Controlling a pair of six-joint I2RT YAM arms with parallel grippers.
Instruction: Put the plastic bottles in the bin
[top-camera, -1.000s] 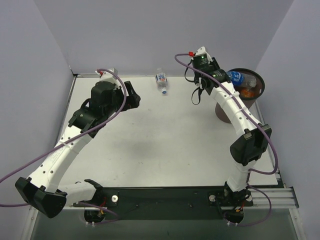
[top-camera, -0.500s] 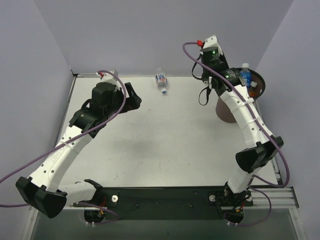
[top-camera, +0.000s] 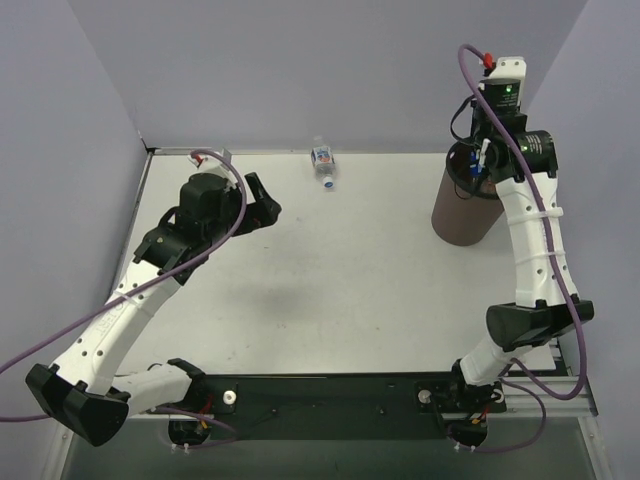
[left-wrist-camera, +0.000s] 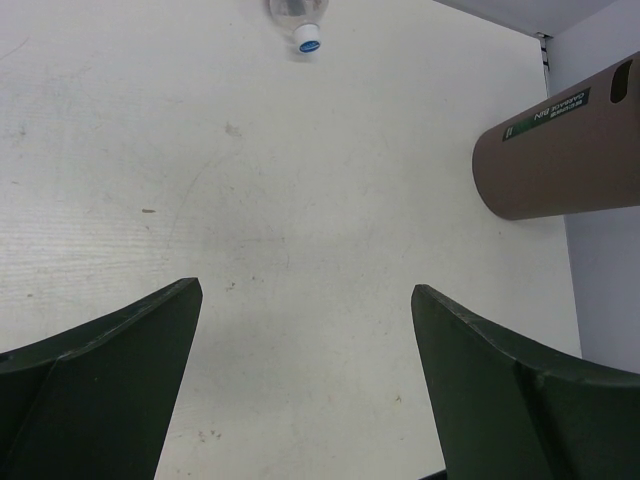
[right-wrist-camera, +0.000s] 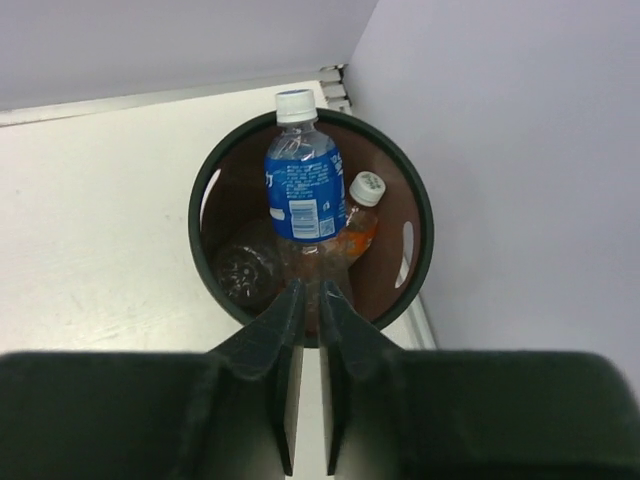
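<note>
White table (top-camera: 350, 290) between lavender walls (top-camera: 300, 70). Our right gripper (right-wrist-camera: 311, 286) hangs over the bin (right-wrist-camera: 197, 235) at the upper right of the overhead view. Its fingers appear pinched nearly together on nothing; the blue bottle (right-wrist-camera: 303, 190) stands loose in the bin, cap up. Inside the bin we see an orange bottle (right-wrist-camera: 360, 225) and a clear bottle (right-wrist-camera: 240, 268). Our left gripper (left-wrist-camera: 305, 290) is spread wide and empty, well above the table at centre left. A white-blue bottle (top-camera: 322, 163) lies on its side at top centre, well apart from both grippers. We judge the drop to be done. Next the left arm should reach for the white-blue bottle.
</note>
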